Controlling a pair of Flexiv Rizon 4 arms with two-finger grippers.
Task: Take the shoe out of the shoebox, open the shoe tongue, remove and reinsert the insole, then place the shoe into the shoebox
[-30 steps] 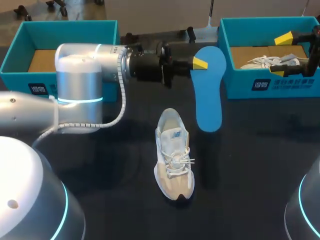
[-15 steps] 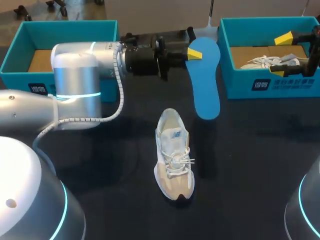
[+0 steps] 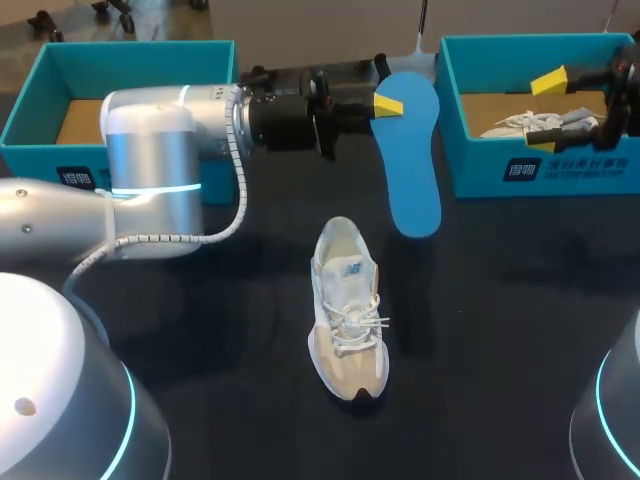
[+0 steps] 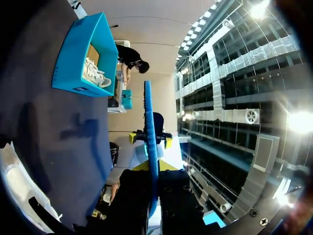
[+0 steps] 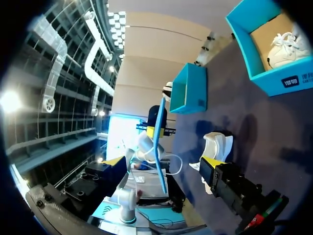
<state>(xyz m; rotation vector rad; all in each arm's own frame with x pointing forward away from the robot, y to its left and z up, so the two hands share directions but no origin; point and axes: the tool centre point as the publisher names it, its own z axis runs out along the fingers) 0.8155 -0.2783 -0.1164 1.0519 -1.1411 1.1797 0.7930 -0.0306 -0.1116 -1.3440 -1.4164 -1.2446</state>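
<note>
My left gripper is shut on the toe end of a blue insole, held in the air behind the shoe with its heel end hanging toward me. In the left wrist view the insole shows edge-on, rising out of my left gripper. A white and beige shoe lies on the dark table, toe toward me. At the far right, my right gripper is open above the right teal shoebox, which holds a second shoe. From my open right gripper, the insole and the shoe lie ahead.
An open teal shoebox with a brown floor stands at the back left, behind my left arm. The right shoebox also shows in the left wrist view, across the dark table.
My left arm has carried the insole back and slightly left, away from the shoe. My right gripper has shifted a little to the left over its box. The shoe has not moved.
</note>
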